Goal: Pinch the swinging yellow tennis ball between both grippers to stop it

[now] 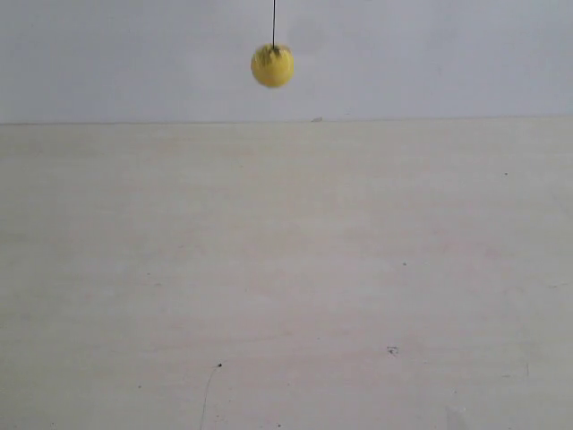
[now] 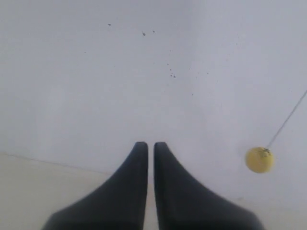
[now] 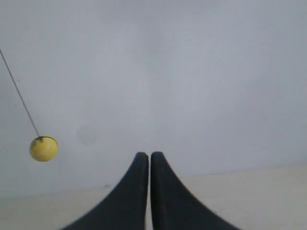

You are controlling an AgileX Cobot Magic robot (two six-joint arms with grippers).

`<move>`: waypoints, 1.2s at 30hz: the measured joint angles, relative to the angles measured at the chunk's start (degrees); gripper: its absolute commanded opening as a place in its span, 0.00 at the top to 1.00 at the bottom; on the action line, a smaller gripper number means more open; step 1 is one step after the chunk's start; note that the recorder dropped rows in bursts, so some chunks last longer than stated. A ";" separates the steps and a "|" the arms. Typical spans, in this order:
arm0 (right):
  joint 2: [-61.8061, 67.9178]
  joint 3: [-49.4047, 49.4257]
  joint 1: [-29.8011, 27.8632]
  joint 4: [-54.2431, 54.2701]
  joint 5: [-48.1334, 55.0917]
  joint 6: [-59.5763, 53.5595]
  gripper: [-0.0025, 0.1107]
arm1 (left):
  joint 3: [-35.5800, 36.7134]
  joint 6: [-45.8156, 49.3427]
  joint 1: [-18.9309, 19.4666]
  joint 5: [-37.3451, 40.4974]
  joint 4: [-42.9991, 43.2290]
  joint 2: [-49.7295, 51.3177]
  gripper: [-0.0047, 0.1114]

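The left fingers (image 2: pixel 132 187) stand narrow. The two black tapered tips are drawn close with only a thin pale slit between them, and nothing is held in that slit. The right fingers (image 3: pixel 129 191) are set the same way, with their tips almost touching and gripping nothing.

The yellow tennis ball (image 2: pixel 259 159) hangs free on its thin dark string (image 2: pixel 287 120). In the left wrist view it sits well apart from the left fingers, out to one side of their tips. It is neither between them nor touching either one, and the string runs off at a slant away from them. In the right wrist view the ball (image 3: pixel 43 148) again lies well off to the side of the right fingers, clear of both tips, with the string (image 3: pixel 20 96) slanting up and away from them. Each pair of fingers points toward a plain pale wall (image 2: pixel 96 72), which shows a few small dark specks in the left wrist view.

In the exterior view the ball (image 1: pixel 272 65) hangs in front of the wall (image 1: pixel 448 54), above the far edge of the light table (image 1: pixel 286 269). The string (image 1: pixel 274 22) runs nearly straight up from it. The ball looks slightly blurred there, so its seam and print cannot be made out. The table carries a few tiny dark marks.
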 measured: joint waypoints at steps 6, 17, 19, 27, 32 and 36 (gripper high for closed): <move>0.10 0.00 0.00 -3.82 -15.09 9.93 0.98 | 0.00 -19.98 0.00 -14.53 24.35 2.24 0.92; 24.87 -1.08 0.00 -9.23 -16.99 10.99 0.98 | -11.52 -51.26 0.00 -46.34 70.83 31.27 0.92; 28.69 -1.38 0.00 -10.13 -17.26 11.12 0.98 | -11.99 -51.56 0.00 -50.32 72.24 34.94 0.92; 41.93 -1.59 0.00 -21.90 -24.83 15.88 0.98 | -12.25 -50.50 0.00 -61.35 80.06 48.27 0.92; 46.40 -1.59 0.00 -32.61 -32.37 21.67 0.98 | -12.25 -47.50 0.00 -62.37 81.06 52.55 0.92; 49.85 -1.83 0.00 -35.94 -37.41 23.15 0.98 | -12.25 -46.04 0.00 -62.46 81.06 55.15 0.92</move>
